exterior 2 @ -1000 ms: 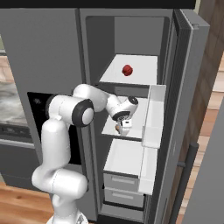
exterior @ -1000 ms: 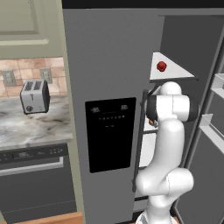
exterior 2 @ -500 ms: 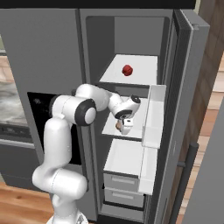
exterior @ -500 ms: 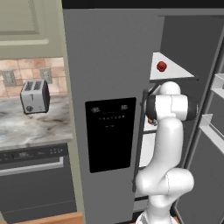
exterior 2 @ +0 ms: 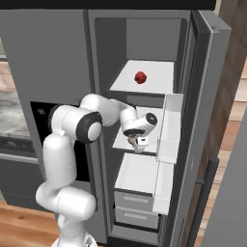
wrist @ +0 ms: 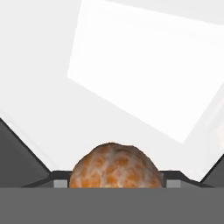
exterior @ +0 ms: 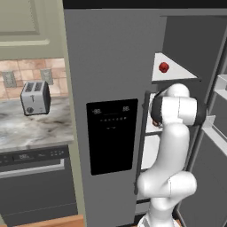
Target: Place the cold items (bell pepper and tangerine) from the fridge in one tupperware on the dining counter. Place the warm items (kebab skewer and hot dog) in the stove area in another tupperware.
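Red bell pepper (exterior 2: pixel 140 77) on shelf above tangerine (wrist: pixel 115 167)

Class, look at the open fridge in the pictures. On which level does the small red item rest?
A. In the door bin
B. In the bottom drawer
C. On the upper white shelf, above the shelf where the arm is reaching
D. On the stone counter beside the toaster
C: the red item lies on the upper shelf, while the tool works at the shelf just below it.
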Robot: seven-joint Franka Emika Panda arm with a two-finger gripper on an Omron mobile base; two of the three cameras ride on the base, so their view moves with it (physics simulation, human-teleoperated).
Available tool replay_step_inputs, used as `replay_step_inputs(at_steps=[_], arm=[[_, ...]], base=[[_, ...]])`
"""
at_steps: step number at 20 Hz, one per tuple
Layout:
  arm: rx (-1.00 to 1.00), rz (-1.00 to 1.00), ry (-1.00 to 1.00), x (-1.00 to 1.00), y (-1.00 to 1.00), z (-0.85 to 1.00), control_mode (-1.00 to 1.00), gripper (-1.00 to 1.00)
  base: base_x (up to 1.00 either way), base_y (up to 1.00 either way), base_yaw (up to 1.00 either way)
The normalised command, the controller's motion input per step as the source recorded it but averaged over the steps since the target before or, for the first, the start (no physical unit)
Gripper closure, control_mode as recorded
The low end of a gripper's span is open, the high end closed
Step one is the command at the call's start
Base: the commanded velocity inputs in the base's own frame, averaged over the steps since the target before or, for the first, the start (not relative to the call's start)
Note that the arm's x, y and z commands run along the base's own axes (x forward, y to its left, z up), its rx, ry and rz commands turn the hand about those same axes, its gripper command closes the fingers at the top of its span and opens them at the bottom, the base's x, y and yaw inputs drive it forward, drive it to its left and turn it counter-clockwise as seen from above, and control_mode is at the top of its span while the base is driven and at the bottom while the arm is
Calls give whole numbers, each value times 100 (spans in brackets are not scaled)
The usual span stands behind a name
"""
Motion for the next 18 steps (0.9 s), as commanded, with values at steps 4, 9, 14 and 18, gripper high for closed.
replay_step_inputs(at_steps=[4, 9, 14, 18], arm=[[-1, -6, -26, -82, 0, 17, -100, 100], [-14, -9, -8, -64, 3, 50, -100, 100], [-23, -10, 0, -51, 4, 68, -100, 100], [-26, -7, 3, -41, 7, 74, -100, 100]], base=[[0, 0, 0], [0, 0, 0], [0, 0, 0], [0, 0, 0]])
